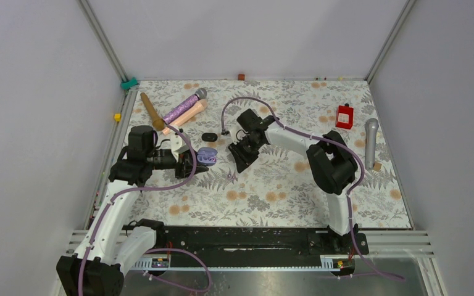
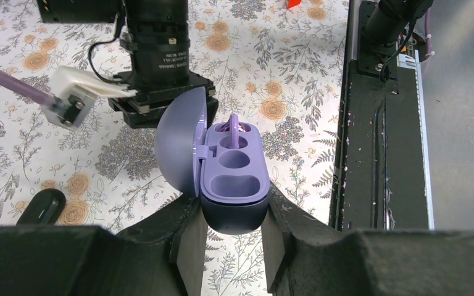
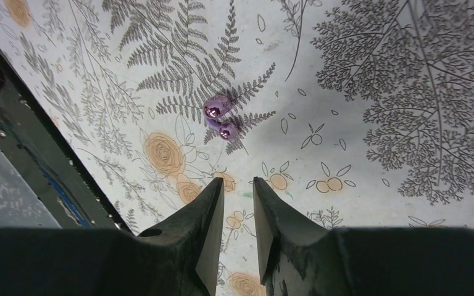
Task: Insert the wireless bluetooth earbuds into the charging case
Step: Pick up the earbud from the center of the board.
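Left wrist, left gripper (image 2: 233, 213) clamped on charging case (image 2: 234, 179), right gripper (image 3: 237, 185) slightly parted, purple earbud (image 3: 217, 106) on bare cloth (image 3: 376, 203).

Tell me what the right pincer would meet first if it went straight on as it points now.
Most likely the purple earbud lying on the tablecloth, a little left of centre; depth is hard to judge.

light: bright, even, from above | shadows: soft, faint | glare: white specks on glossy purple rounded earbuds (image 3: 217, 106) | focus: right gripper's black fingers (image 3: 213, 228) slightly soft
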{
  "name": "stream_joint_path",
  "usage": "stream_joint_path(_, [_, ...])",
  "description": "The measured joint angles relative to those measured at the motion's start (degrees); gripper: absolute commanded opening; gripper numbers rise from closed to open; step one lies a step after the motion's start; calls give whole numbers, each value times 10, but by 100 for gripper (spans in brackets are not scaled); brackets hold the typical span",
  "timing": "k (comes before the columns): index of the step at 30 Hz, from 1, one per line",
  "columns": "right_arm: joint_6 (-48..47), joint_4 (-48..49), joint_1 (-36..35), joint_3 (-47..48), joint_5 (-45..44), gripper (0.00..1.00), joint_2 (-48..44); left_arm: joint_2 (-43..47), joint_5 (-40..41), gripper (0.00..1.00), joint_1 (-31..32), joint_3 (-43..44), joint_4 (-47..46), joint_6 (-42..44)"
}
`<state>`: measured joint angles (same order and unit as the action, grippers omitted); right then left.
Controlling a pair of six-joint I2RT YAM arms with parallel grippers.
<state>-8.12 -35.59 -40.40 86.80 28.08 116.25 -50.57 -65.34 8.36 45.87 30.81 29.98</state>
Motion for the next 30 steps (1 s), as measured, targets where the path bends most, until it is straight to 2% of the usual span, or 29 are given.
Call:
stream_joint_path(7, [-58,17,-21,-22,5,37,0,0,0,0,-3,0,2,2])
stream_joint_path(16, [-72,19,-78,18,13,44,10,0,-3,0,-6,0,10,4])
stream_joint_path(30, [-75,-7,-91,94,-47,44,80,0,-3,0,-6,0,13,6])
